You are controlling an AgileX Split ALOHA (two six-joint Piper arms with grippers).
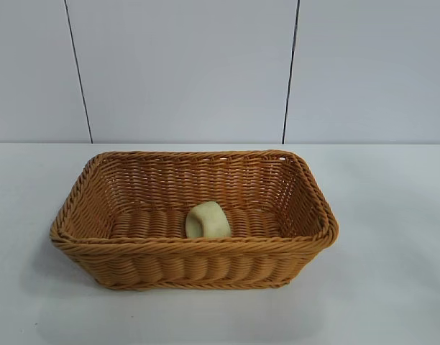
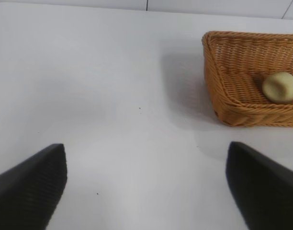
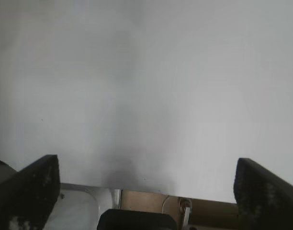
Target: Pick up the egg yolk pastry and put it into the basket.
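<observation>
Exterior view, from in front of the rig: an orange-tan woven basket (image 1: pixel 195 269) sits on a white table (image 1: pixel 392 237) before a pale panelled wall (image 1: pixel 184 65), its braided rim running all the way round and its sides sloping inward to the floor. The egg yolk pastry (image 1: pixel 208 221) lies inside it, on the woven floor near the front wall and roughly midway along the basket's length, pale yellowish-green and tipped so that its dented face turns toward the camera. Neither arm appears in this view.

Seen from the left wrist, the left gripper (image 2: pixel 146 184) hangs over bare tabletop well apart from the basket (image 2: pixel 232 103), its two dark fingers (image 2: pixel 34 184) spread wide with nothing between them. From here the pastry (image 2: pixel 280 86) shows as a rounded lump resting on the basket floor close to the near wall, touching neither gripper.

Seen from the right wrist, the right gripper (image 3: pixel 146 189) is likewise spread wide and empty, its dark, scuffed fingers (image 3: pixel 29 191) framing plain white tabletop (image 3: pixel 146 86). The table's edge crosses between them, with a strip of brown surface (image 3: pixel 208 208) and a thin white cable (image 3: pixel 165 202) showing beyond it. Neither the basket nor the pastry appears in that view.
</observation>
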